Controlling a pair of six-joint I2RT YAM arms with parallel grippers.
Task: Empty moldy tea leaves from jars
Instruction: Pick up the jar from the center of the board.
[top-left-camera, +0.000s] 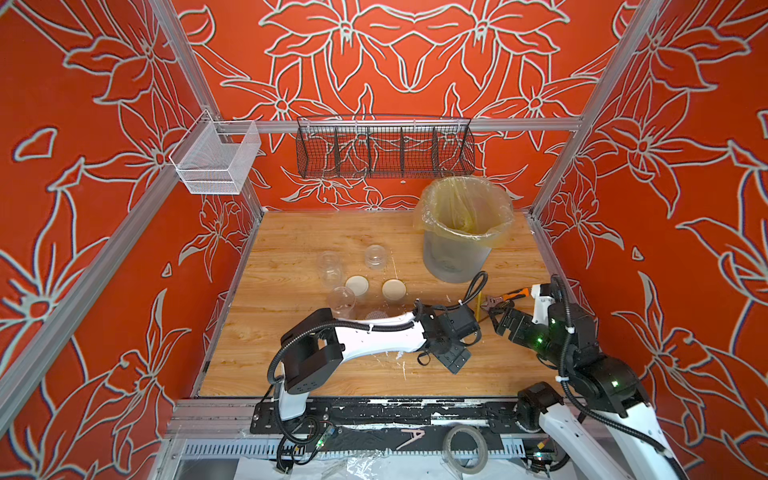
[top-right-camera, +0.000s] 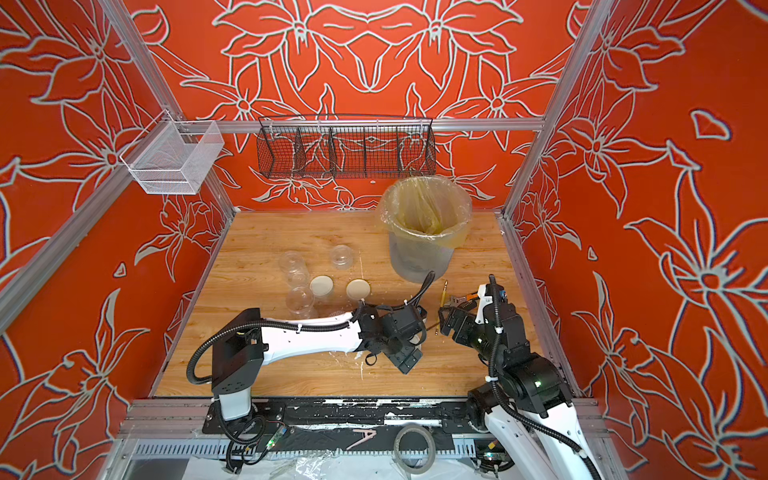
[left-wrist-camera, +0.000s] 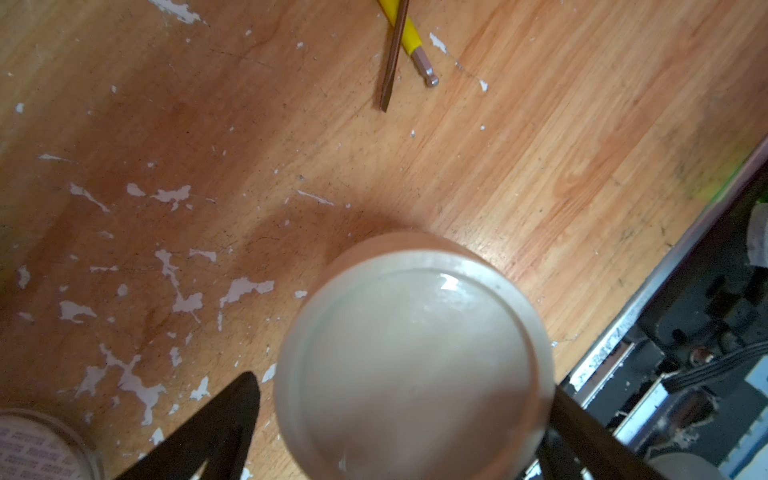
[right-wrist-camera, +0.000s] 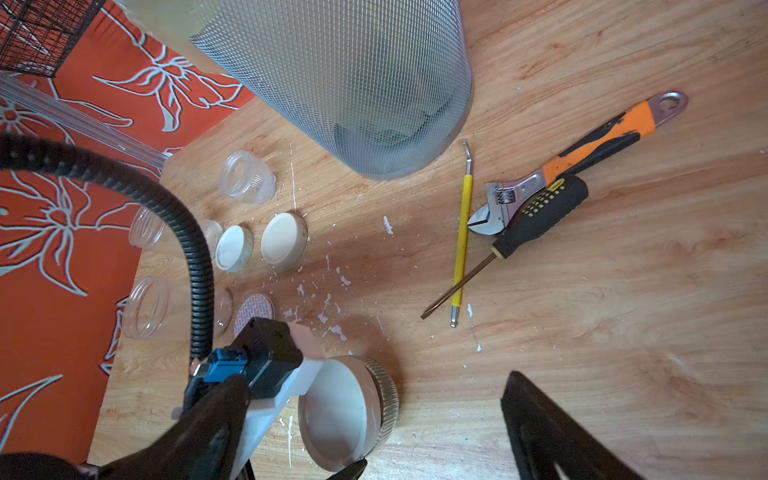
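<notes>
The left pincer is standing wide apart around the last jar, which is wearing its cream top. One finger seems to be touching the jar's side and the other is sitting a little away, so nothing is being squeezed. The right pincer is hanging near, apart too and holding nothing.

Further out, three empty jars and their lids are sitting on the table. The tea leaves seem to be lying dark at the bottom of the bin. I cannot tell if any are hiding in the last jar.

If the fingers are closing unevenly, the smooth jar may be sliding away or tipping over, maybe rolling into the tools.
</notes>
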